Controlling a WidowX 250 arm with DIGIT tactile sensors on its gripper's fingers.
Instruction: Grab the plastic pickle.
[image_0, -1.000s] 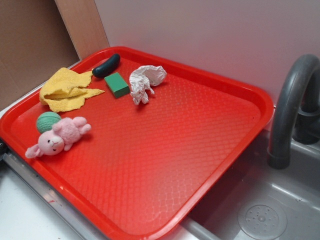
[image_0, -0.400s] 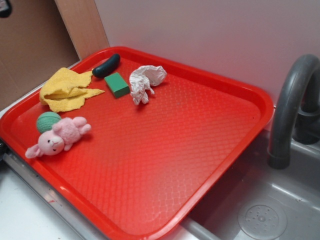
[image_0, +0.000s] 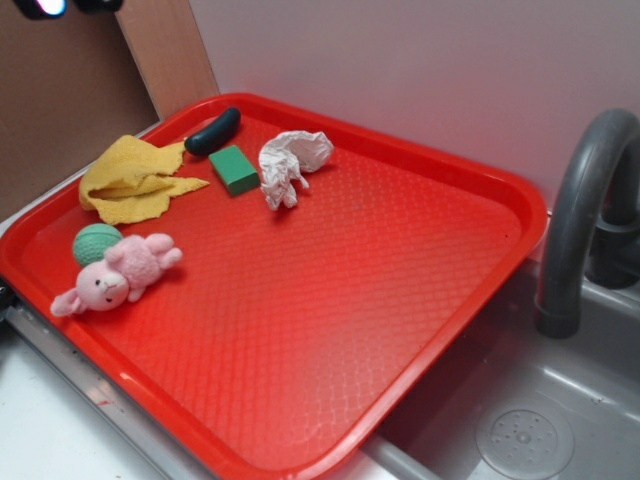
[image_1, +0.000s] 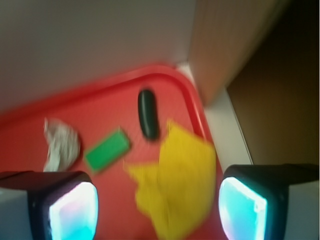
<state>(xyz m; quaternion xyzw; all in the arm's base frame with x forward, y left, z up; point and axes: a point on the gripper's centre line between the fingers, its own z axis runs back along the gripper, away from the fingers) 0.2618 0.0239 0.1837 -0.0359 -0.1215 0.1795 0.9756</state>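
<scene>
End effector (image_1: 157, 207) newly top-left, prob. open, above pickle (image_0: 213, 131)

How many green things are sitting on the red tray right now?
3. The plastic pickle lies near the tray's far corner, the green block just in front of it, and the teal-green ball touches the pink plush bunny near the left edge.

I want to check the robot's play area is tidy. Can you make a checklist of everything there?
Surface: red tray, beside a grey sink.
Job's thing: plastic pickle at the tray's far corner, untouched.
Clutter: yellow cloth, green block, crumpled paper, teal ball, pink plush bunny.
End effector: open, high above the yellow cloth, holding nothing.
Cables: nothing seen.
Surroundings: grey faucet, white wall, wooden panel.
</scene>
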